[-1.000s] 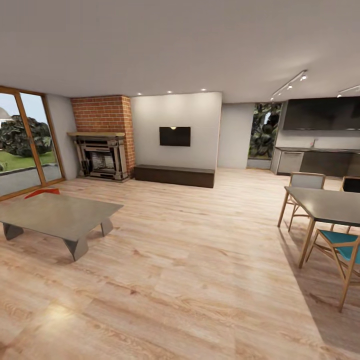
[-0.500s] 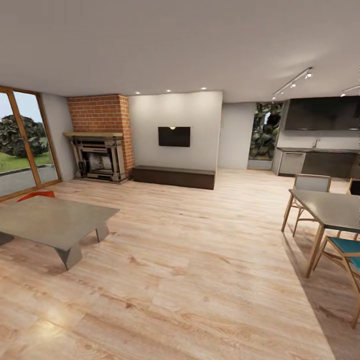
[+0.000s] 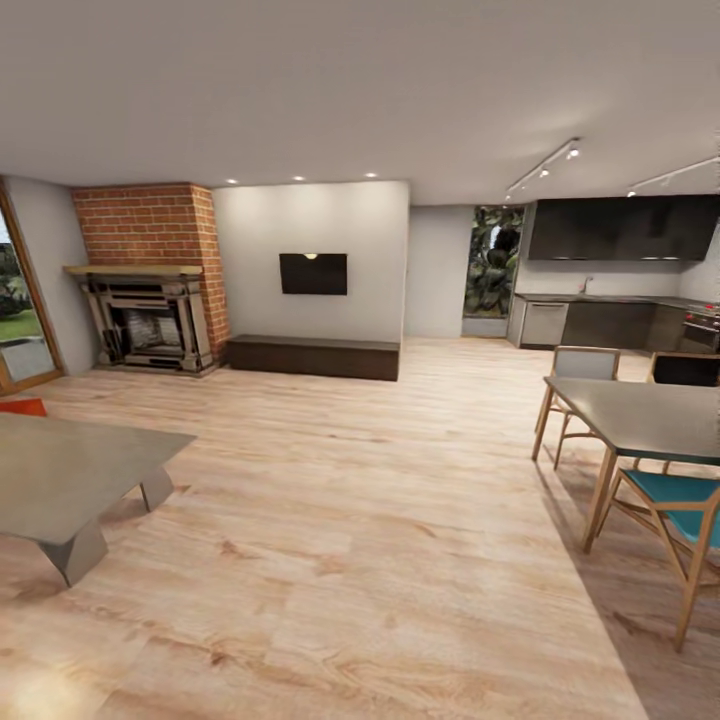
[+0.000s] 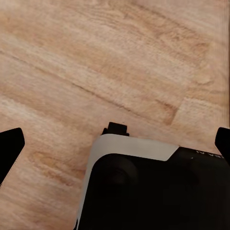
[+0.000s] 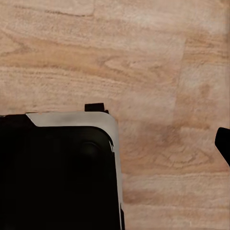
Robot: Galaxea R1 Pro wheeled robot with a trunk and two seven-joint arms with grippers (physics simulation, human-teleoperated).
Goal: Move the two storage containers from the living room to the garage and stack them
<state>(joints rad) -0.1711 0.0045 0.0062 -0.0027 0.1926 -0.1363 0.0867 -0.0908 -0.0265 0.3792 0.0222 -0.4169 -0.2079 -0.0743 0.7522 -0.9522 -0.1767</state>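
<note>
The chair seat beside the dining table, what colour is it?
Teal blue, on a light wooden frame; the chair seat shows best in the head view.

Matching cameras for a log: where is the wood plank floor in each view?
Head view: wood floor spans the lower half, between coffee table and dining table.
Left wrist view: beyond the robot's dark body.
Right wrist view: likewise.
Shared landmark: the plank grain.

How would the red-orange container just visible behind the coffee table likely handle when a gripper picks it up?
Little of the red-orange container shows, at the frame edge behind the coffee table, so this is tentative. Its flat, straight-edged visible face suggests a rigid box, unlikely to roll. Wall thickness and weight cannot be told from here. If it rests on the wood floor, the smooth-looking planks might let it slide when nudged.
</note>
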